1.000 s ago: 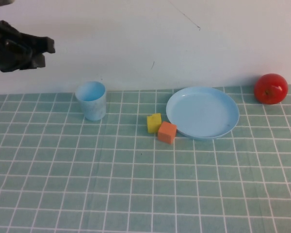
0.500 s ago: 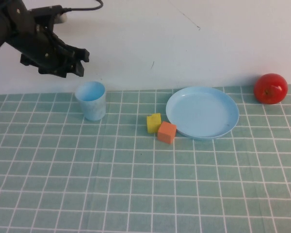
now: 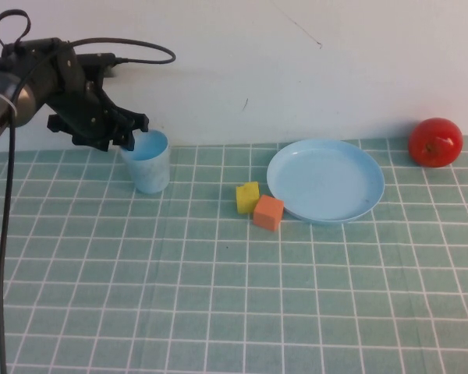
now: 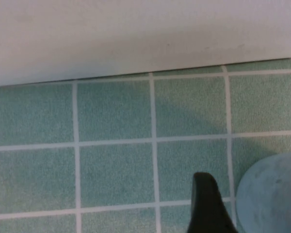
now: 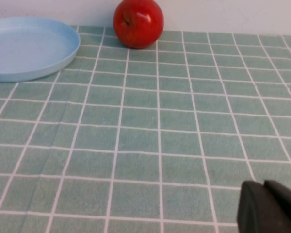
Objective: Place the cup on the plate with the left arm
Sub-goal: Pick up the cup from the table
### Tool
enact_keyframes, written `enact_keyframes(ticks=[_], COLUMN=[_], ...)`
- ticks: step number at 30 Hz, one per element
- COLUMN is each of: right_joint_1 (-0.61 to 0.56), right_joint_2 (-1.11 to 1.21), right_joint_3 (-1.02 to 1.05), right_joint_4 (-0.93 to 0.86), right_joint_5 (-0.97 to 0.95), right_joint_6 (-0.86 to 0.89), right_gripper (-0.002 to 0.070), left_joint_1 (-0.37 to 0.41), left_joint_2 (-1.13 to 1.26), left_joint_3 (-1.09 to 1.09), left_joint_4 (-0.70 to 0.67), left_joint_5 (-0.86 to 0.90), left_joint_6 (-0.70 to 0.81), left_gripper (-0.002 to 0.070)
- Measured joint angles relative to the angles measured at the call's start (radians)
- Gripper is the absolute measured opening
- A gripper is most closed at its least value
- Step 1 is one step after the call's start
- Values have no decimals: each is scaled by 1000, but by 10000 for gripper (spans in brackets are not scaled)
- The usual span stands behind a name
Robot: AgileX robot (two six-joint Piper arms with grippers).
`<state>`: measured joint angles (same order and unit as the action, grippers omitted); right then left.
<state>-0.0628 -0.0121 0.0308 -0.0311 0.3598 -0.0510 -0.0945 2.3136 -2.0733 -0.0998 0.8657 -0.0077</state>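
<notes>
The light blue cup [image 3: 148,162] stands upright at the back left of the green checked cloth. My left gripper [image 3: 131,132], black with a looping cable, hangs open at the cup's far left rim and holds nothing. In the left wrist view one black finger [image 4: 206,204] shows just beside the cup [image 4: 272,194]; the other finger is out of frame. The round light blue plate [image 3: 326,181] lies empty at the back right, also seen in the right wrist view as the plate [image 5: 24,46]. My right gripper [image 5: 264,206] is shut and empty, low over the cloth, and does not show in the high view.
A yellow block [image 3: 248,197] and an orange block [image 3: 268,212] sit touching, just left of the plate's rim. A red apple [image 3: 435,142] rests at the far right by the white wall; the right wrist view also shows the apple [image 5: 138,23].
My left arm swung down and to the right from the upper left corner to the cup's rim, and its fingers spread apart. The cup, plate, blocks and apple stayed put.
</notes>
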Motion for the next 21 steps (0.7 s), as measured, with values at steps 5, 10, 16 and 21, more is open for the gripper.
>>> enact_keyframes(ticks=[5, 10, 16, 21], right_joint_1=[0, 0, 0, 0], right_joint_2=[0, 0, 0, 0], right_joint_3=[0, 0, 0, 0], right_joint_4=[0, 0, 0, 0], right_joint_5=[0, 0, 0, 0], right_joint_6=[0, 0, 0, -2], right_gripper=[-2, -2, -2, -2], left_joint_1=[0, 0, 0, -9], left_joint_2=[11, 13, 15, 15], left_joint_3=[0, 0, -2, -54], left_joint_4=[-45, -84, -157, -320], left_joint_5=[-5, -5, 27, 117], left_joint_6=[-2, 8, 29, 76], left_gripper=[318, 79, 16, 16])
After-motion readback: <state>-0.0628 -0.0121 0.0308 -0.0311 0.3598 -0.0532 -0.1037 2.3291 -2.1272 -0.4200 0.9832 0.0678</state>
